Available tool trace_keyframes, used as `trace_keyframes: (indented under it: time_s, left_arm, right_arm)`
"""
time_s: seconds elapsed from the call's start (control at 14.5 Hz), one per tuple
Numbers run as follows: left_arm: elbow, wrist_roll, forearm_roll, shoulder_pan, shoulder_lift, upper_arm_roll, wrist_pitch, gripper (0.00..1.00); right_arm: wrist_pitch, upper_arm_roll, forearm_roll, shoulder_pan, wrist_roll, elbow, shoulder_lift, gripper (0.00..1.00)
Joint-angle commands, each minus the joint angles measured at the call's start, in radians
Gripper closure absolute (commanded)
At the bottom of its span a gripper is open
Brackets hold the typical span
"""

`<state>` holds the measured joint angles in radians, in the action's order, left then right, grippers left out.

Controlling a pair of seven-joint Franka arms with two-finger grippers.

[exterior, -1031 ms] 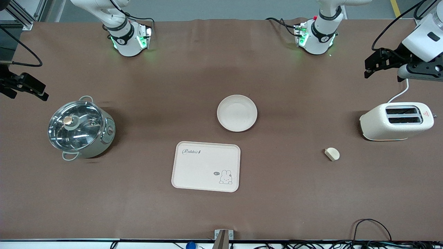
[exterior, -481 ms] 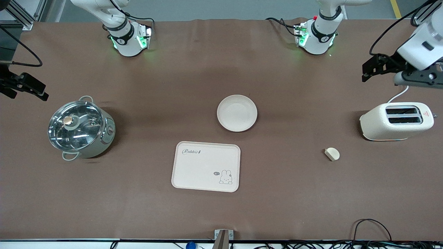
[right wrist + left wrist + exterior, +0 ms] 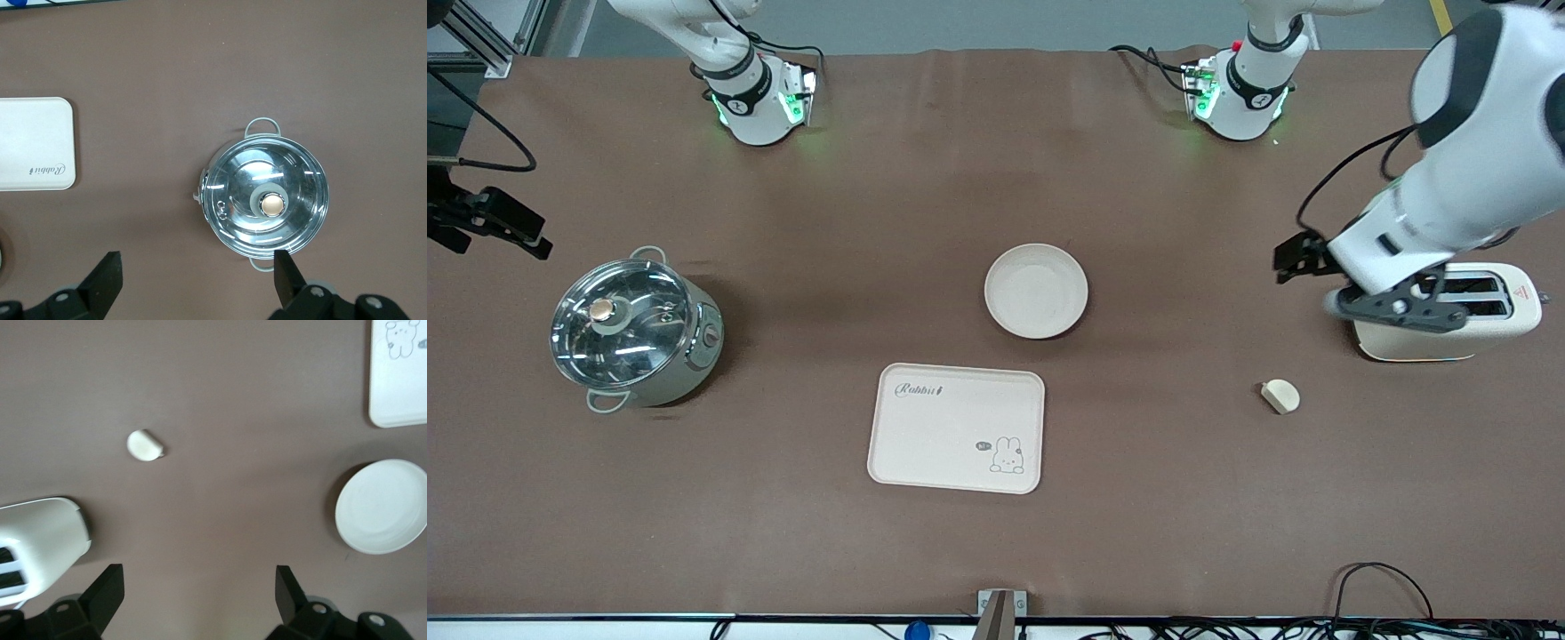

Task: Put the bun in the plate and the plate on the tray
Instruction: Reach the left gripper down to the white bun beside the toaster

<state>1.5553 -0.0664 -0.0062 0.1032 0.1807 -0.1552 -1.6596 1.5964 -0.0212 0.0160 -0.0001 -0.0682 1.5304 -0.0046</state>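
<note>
The bun (image 3: 1280, 396) lies on the table near the toaster; it also shows in the left wrist view (image 3: 145, 445). The plate (image 3: 1036, 291) sits empty mid-table, and the left wrist view shows it too (image 3: 381, 507). The Rabbit tray (image 3: 956, 428) lies empty, nearer the front camera than the plate. My left gripper (image 3: 198, 600) is open and empty, up in the air over the toaster's end (image 3: 1392, 311), apart from the bun. My right gripper (image 3: 198, 280) is open and empty, waiting above the table beside the pot.
A cream toaster (image 3: 1485, 333) with a white cord stands at the left arm's end of the table. A steel pot with a glass lid (image 3: 633, 329) stands at the right arm's end. Cables lie along the table's front edge.
My left arm has swung in from the table's end and now hangs over the toaster, closer to the bun. The right arm and all objects have not moved.
</note>
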Motion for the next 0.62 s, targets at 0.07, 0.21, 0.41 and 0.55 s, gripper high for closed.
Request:
trace_keyframes:
  time_s: [0.07, 0.21, 0.41, 0.55]
  left_arm:
    - [-0.031, -0.029, -0.003, -0.002, 0.049, -0.015, -0.019, 0.0]
    - [0.006, -0.039, 0.008, -0.019, 0.089, -0.009, -0.069, 0.0]
    - [0.031, -0.16, 0.075, -0.052, 0.19, -0.003, -0.163, 0.0]
    - [0.035, -0.214, 0.116, -0.086, 0.267, -0.003, -0.219, 0.0]
  right_arm:
    - [0.001, 0.003, 0.002, 0.002, -0.012, 0.011, -0.011, 0.0]
    - [0.001, 0.003, 0.002, 0.002, -0.012, 0.01, -0.011, 0.0]
    - [0.001, 0.003, 0.002, 0.002, -0.012, 0.01, -0.011, 0.0]
    - [0.001, 0.003, 0.002, 0.002, -0.012, 0.011, -0.011, 0.0]
